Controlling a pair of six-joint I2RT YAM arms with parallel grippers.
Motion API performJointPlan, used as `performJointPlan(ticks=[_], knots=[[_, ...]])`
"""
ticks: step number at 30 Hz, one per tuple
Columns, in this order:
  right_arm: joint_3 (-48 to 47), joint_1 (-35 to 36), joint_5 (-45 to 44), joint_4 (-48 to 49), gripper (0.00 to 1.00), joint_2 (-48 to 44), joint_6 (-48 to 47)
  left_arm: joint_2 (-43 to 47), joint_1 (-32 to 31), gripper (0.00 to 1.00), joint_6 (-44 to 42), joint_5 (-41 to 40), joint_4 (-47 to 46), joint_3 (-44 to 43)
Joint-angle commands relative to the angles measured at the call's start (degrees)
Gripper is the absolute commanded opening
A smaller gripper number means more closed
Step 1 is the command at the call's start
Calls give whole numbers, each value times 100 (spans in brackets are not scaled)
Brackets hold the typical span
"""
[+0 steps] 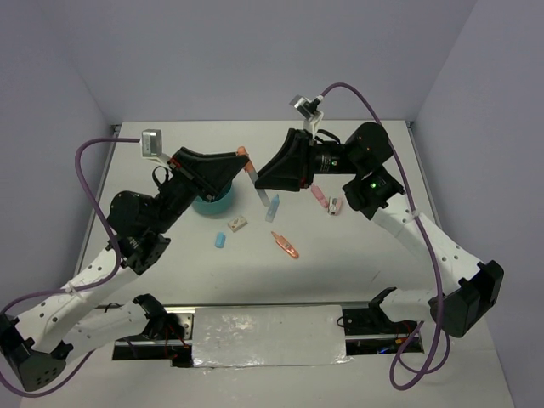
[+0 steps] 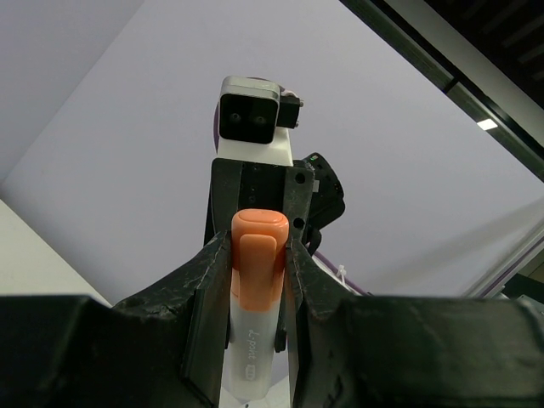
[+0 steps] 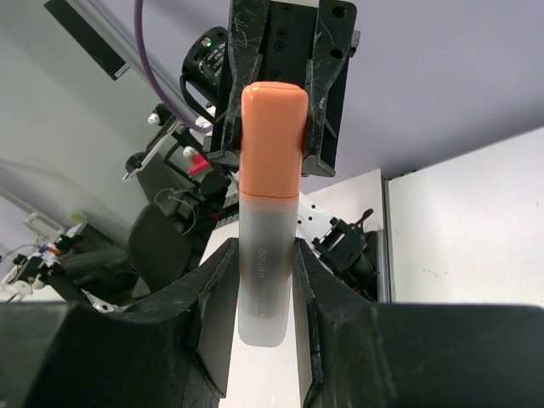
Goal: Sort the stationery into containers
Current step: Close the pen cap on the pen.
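An orange-capped marker [image 1: 252, 170] with a frosted grey body hangs in the air between both grippers, above the table right of the teal organizer [image 1: 212, 204]. My left gripper [image 1: 240, 159] is shut on its orange cap [image 2: 257, 255]. My right gripper [image 1: 259, 182] is shut on the grey body [image 3: 266, 272]. In the left wrist view my left gripper [image 2: 255, 242] has both fingers pressed on the cap. In the right wrist view my right gripper [image 3: 264, 251] clamps the body. The left arm hides much of the organizer.
Loose on the table lie a blue eraser [image 1: 220, 240], a whitish-tan piece [image 1: 237, 224], an orange marker [image 1: 286, 246], a blue marker [image 1: 274, 206], a pink marker [image 1: 319, 196] and a small pale item [image 1: 335, 206].
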State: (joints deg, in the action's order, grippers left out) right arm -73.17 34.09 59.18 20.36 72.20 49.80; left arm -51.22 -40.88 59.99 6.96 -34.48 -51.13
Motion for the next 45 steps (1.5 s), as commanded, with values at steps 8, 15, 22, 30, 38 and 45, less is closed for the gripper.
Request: performJointPlan(ticks=[8, 15, 22, 30, 38, 45], knots=[[-866, -227, -1207, 381, 0, 127, -401, -204, -526, 0, -84, 1123, 1251, 182], [-1103, -262, -1216, 145, 0, 294, -410, -125, -789, 0, -40, 939, 1216, 402], [-1261, -306, -1286, -93, 0, 347, -515, -107, -1018, 0, -101, 763, 1286, 455], [-1508, -315, -1391, -603, 0, 444, -769, -151, -1220, 0, -66, 658, 1181, 569], [-1324, -324, -1251, -349, 0, 461, -735, -20, -1291, 0, -268, 229, 1706, 456], [-365, -324, -916, -66, 65, 137, -962, -142, -1212, 0, -1409, -1563, 3893, -959]])
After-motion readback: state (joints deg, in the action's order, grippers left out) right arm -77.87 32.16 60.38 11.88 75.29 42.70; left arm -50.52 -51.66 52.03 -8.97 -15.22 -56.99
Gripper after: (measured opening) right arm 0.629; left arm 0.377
